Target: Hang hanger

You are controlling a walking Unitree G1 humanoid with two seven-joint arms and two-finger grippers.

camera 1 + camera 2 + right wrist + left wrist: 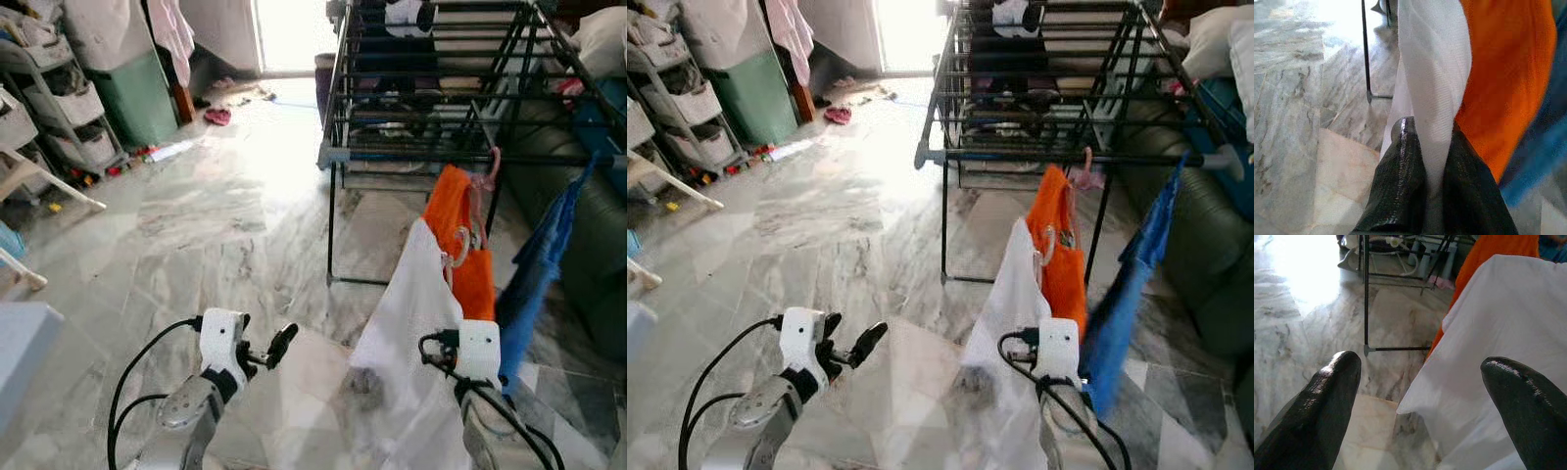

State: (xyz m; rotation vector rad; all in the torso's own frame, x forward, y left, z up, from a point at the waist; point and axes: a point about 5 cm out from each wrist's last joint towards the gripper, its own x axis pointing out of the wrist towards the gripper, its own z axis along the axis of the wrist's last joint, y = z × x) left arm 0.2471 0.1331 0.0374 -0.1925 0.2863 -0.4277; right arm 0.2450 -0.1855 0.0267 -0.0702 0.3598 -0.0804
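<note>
My right gripper [1430, 142] is shut on a white garment [411, 323] that hangs from a pale hanger [457, 247]. I hold it up in front of a black drying rack [421, 155]. An orange garment [453, 196] on a pink hanger [487, 176] hangs from the rack's front rail, right behind the white one. Beside it hangs a blue garment [539, 264]. My left gripper [269, 348] is low on the left, open and empty, its fingers [1337, 382] pointing toward the white garment's edge.
Marble floor stretches ahead toward a bright doorway. On the left stand storage shelves [59, 98] and a green bin [132, 98]. A dark sofa [578, 225] lies to the right of the rack. A grey surface [20, 352] juts in at lower left.
</note>
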